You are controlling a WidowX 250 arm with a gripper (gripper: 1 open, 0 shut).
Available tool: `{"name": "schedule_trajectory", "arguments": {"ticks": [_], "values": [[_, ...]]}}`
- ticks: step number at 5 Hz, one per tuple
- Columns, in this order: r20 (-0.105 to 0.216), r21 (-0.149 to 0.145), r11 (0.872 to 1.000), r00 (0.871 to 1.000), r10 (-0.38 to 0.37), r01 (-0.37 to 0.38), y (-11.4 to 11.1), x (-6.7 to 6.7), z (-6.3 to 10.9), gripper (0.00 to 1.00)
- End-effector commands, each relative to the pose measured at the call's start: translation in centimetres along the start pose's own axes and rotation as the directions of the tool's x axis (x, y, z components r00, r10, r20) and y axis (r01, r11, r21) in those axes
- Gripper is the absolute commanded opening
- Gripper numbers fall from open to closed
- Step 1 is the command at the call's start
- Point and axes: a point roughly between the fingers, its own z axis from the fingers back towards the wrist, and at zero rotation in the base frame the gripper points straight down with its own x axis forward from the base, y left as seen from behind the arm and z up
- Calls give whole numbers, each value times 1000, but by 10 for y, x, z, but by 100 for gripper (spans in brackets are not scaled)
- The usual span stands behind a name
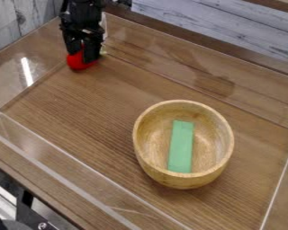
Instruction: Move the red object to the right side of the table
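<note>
A brown wood-grain bench (104,126) is shown; on it a round wooden bowl (144,151) and a small red object (76,62) are seen, well apart.

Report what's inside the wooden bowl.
A flat green block lies inside the bowl; the patch of bowl floor beneath it is covered and cannot be seen.

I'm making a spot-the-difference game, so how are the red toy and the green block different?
The red toy is small and roundish, while the green block is long and flat. The red toy sits on the table at the pincer, but the green block lies inside the wooden bowl. Both are one bright, plain-looking main colour.
</note>
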Motion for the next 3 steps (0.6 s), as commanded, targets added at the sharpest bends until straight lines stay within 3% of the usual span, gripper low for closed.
{"name": "schedule_trajectory", "arguments": {"ticks": [1, 2, 3], "values": [[108, 50, 999, 994, -8, 3, -17, 10, 49, 0], [158, 60, 998, 987, -24, 14, -38, 19, 73, 0], [180, 49, 998, 982, -50, 42, -61, 31, 81, 0]]}}
